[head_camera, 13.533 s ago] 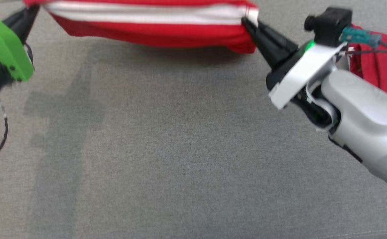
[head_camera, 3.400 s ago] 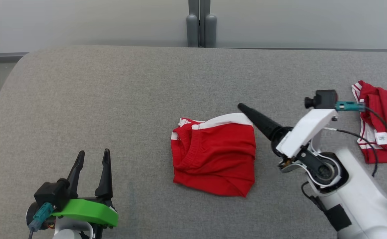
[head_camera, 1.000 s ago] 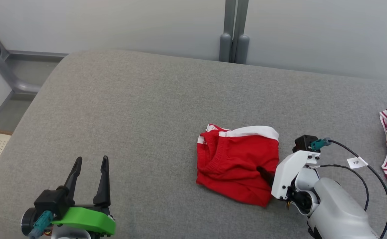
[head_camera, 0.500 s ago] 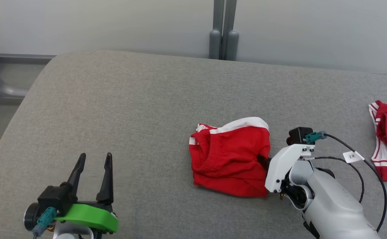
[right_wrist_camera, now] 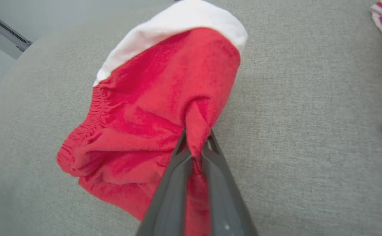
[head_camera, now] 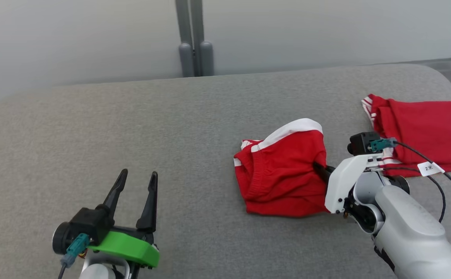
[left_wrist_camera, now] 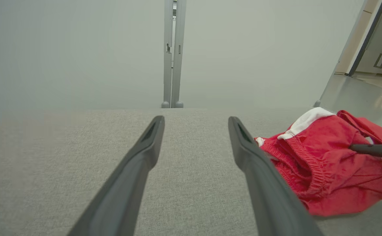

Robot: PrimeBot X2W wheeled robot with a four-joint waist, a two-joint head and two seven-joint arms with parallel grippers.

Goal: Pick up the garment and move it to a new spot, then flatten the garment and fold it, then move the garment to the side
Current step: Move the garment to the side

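The right pincer [right_wrist_camera: 195, 139] is nipped shut on a fold of the bunched red shorts with a white band [head_camera: 283, 174], mid-right on the grey padded bench [head_camera: 132, 128], its tips half hidden by cloth. The left pincer [head_camera: 139, 176] gapes wide, holding nothing.

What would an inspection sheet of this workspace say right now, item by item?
Surface: grey padded table, flat, no stains seen.
Job's things: folded red garment with a white band, lying right of centre.
Clutter: second red garment, lying flat at the table's right end.
Grippers: left gripper open over bare table, apart from the cloth; right gripper shut on a pinch of the folded red garment's right edge.
Cables: black cables with a white tag loop off the right wrist, passing in front of the second red garment.
Surroundings: pale wall and grey post behind the table.
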